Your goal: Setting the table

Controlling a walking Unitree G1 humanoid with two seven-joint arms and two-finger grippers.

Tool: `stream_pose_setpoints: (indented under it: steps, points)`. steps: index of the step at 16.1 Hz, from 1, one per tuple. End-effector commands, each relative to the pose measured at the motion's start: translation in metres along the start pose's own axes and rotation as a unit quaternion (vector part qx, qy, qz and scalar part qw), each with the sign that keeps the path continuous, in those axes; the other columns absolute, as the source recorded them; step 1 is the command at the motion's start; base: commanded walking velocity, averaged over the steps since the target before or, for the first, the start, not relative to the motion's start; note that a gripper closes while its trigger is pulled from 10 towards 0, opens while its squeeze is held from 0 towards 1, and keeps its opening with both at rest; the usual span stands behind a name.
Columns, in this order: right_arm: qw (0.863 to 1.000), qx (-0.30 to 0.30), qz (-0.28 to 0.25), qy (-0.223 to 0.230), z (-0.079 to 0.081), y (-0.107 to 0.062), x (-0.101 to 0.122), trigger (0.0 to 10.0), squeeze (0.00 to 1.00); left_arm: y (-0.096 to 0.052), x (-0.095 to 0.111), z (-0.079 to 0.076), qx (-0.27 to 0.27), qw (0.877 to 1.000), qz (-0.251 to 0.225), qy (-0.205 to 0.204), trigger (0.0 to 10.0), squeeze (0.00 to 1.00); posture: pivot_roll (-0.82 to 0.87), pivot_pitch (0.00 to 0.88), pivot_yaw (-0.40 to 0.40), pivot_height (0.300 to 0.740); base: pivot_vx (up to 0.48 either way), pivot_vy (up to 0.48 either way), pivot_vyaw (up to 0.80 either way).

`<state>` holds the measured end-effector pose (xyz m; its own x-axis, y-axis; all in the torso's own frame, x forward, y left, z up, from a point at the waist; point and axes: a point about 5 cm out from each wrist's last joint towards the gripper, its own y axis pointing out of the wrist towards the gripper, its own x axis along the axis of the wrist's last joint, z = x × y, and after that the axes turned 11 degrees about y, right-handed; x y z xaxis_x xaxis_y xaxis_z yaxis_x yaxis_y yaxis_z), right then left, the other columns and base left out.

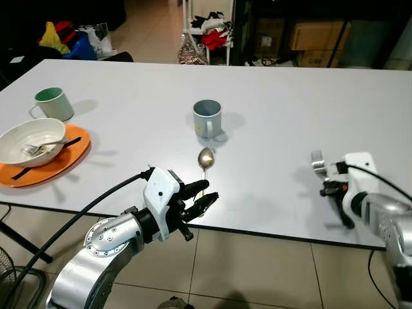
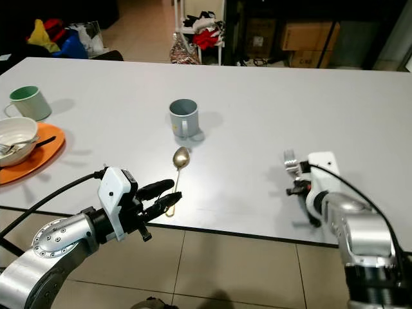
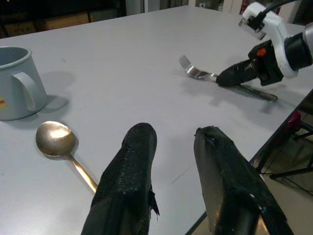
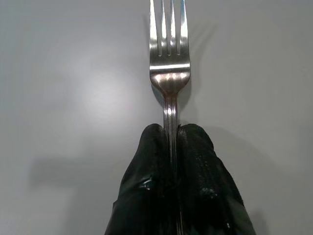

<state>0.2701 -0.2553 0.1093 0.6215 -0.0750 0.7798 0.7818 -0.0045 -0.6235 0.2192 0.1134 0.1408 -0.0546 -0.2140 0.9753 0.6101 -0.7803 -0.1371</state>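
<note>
Progress looks partial: spoon (image 1: 205,159) and grey mug (image 1: 208,118) already sit on the counter (image 1: 290,96). Right gripper (image 4: 170,142) is clamped on the fork (image 4: 169,58), low over the near edge. Left gripper (image 3: 176,142) hangs open by the spoon handle.

Beyond the far table edge:
- White shelf rack (image 1: 206,32), centre, with a red and dark heap of cloth (image 1: 214,31) on it.
- Shiny patterned bag (image 1: 191,50) at the rack's foot.
- Cardboard boxes (image 1: 315,35) to the right, on dark shelving.
- Pile of yellow, red and blue items (image 1: 63,38) at far left, a white bag (image 1: 98,38) beside it.

Below the near edge:
- Beige tiled floor (image 1: 257,270) with dark grout lines.
- Dark table leg (image 1: 26,243), lower left.
- Wire fan guard (image 1: 8,273), lower-left corner, partly cut off.
</note>
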Motion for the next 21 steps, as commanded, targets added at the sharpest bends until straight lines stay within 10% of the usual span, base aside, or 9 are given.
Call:
stream_pose_setpoints:
  steps: [1, 7, 8, 9, 16, 21]
  points:
    - [1.000, 0.004, 0.003, 0.008, 0.006, 0.000, -0.004, 10.0, 0.00, -0.002, 0.003, 0.000, -0.007, 1.000, -0.004, 0.006, 10.0, 0.00, 0.02, 0.000, 0.057, 0.740, 0.000, 0.000, 0.00]
    - [1.000, 0.004, 0.011, 0.028, 0.012, 0.006, -0.008, 10.0, 0.00, -0.004, 0.004, -0.005, -0.051, 0.999, 0.006, 0.008, 10.0, 0.00, 0.03, 0.000, 0.055, 0.740, 0.000, 0.000, 0.00]
    - [0.999, 0.006, 0.014, 0.037, 0.014, 0.007, -0.009, 10.0, 0.69, -0.005, 0.004, -0.006, -0.051, 0.999, 0.007, 0.008, 10.0, 0.00, 0.03, 0.000, 0.055, 0.740, 0.000, 0.000, 0.00]
    - [0.999, 0.007, 0.016, 0.040, 0.015, 0.007, -0.009, 10.0, 1.00, -0.005, 0.003, -0.006, -0.052, 0.999, 0.008, 0.008, 10.0, 0.00, 0.03, 0.000, 0.055, 0.740, 0.000, 0.000, 0.00]
    - [0.999, -0.002, -0.014, 0.036, 0.015, -0.012, 0.009, 10.0, 1.00, -0.004, 0.008, 0.001, -0.048, 0.999, -0.004, 0.007, 10.0, 0.00, 0.02, 0.000, 0.067, 0.740, 0.000, 0.000, 0.00]
    - [0.987, 0.111, -0.119, 0.016, 0.068, -0.058, 0.034, 10.0, 1.00, -0.013, 0.030, 0.018, 0.011, 0.997, -0.067, -0.027, 10.0, 0.00, 0.02, 0.000, 0.086, 0.740, 0.000, 0.000, 0.00]
